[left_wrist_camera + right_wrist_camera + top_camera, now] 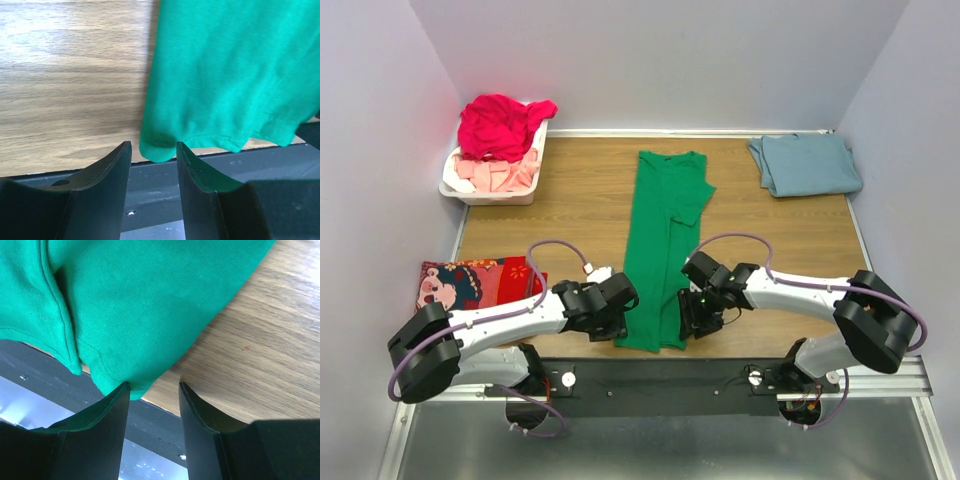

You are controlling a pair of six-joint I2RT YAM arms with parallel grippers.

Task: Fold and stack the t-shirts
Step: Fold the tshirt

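Note:
A bright green t-shirt [663, 245] lies folded into a long strip down the middle of the table, its hem at the near edge. My left gripper [619, 328] sits at the hem's left corner. In the left wrist view the gripper [152, 145] is open, and the green corner [157, 149] pokes between its fingertips unclamped. My right gripper [690, 322] is at the hem's right corner. It stands open [152, 385], the green corner [136, 388] just touching one finger. A folded blue-grey t-shirt [805, 163] rests at the back right. Magenta-red [502, 125] and pale pink [498, 176] t-shirts fill the basket.
The white plastic basket [490, 194] stands at the back left corner. A red patterned cloth [475, 283] lies at the near left, beside my left arm. A dark metal rail [650, 375] runs just below the table's near edge, under the shirt's hem.

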